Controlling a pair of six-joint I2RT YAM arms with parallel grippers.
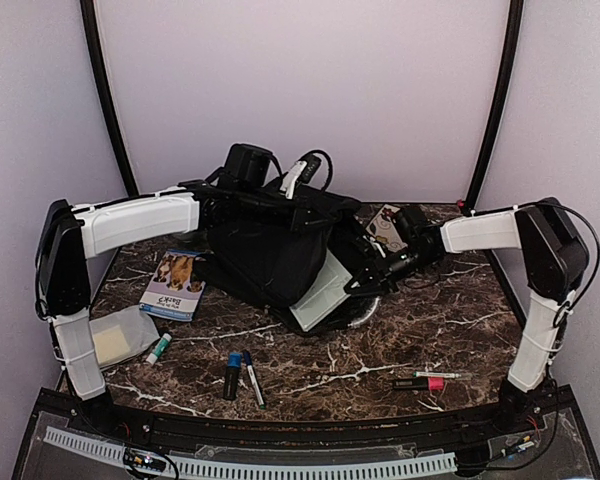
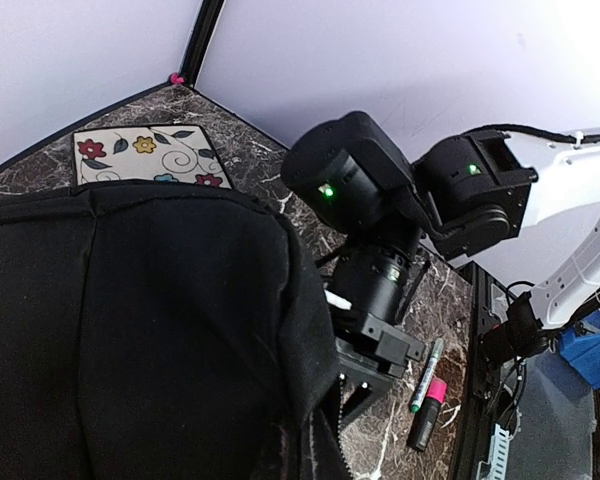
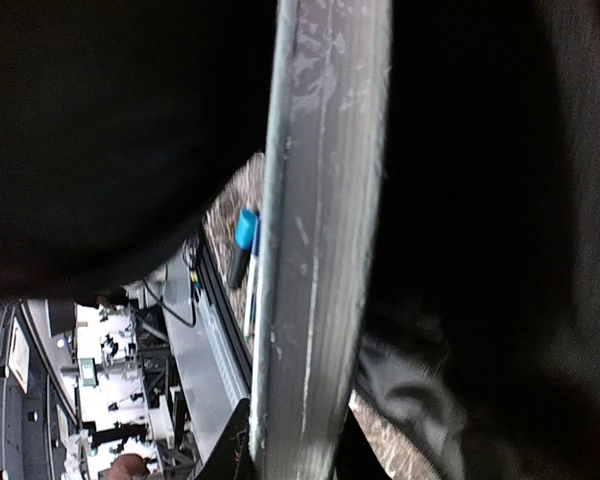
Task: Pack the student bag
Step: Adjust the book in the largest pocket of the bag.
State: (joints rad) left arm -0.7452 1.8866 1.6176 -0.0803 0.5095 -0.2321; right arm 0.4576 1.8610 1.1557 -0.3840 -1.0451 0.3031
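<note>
Centrally, toward the far edge of the table (image 1: 430, 335): one large black backpack (image 1: 270, 250), soft, floppy, probably light, likely to sag unless taken by its top rim, where the left gripper (image 1: 327, 220) is pressed shut on fabric; right gripper (image 1: 365, 272) pinching a stiff pale grey book (image 1: 320, 295) at its mouth.

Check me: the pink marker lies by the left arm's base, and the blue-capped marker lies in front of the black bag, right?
Not quite. The top view shows the pink marker by the right arm's base, not the left. The blue-capped marker does lie in front of the black bag.
</note>
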